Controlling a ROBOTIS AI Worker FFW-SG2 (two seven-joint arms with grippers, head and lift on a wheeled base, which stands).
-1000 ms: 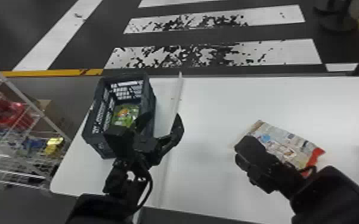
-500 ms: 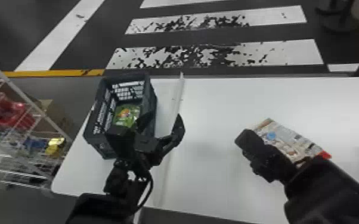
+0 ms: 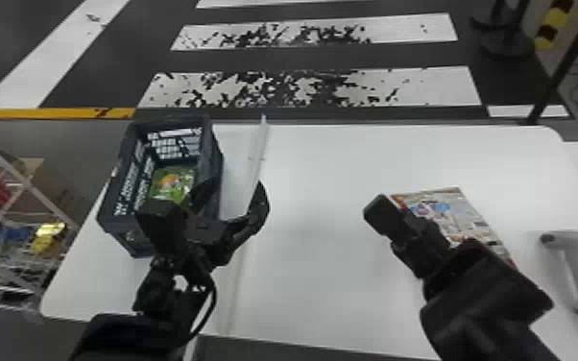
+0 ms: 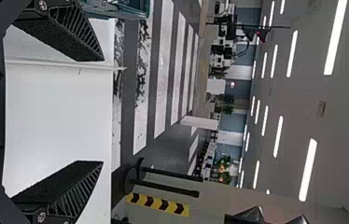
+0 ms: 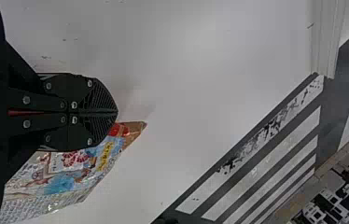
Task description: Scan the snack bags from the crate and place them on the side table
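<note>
Likely we're pre-scan: left fingers point(image 4: 72, 33) spread, right fingers point(image 5: 99, 100) pressed together, pinching the snack bag point(image 3: 465, 216).

Strip lights point(image 4: 336, 37) glow in rows on ceiling point(image 4: 340, 116), 2 nearest largest and very bright. White table point(image 3: 321, 168) bright under them, pale sheen across top. Shadows on it faint, soft-edged. Small glints on snack bag point(image 5: 63, 184).

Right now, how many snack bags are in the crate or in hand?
2: a green bag in the crate, one bag held in the right gripper over the table. The crate may hide more.
</note>
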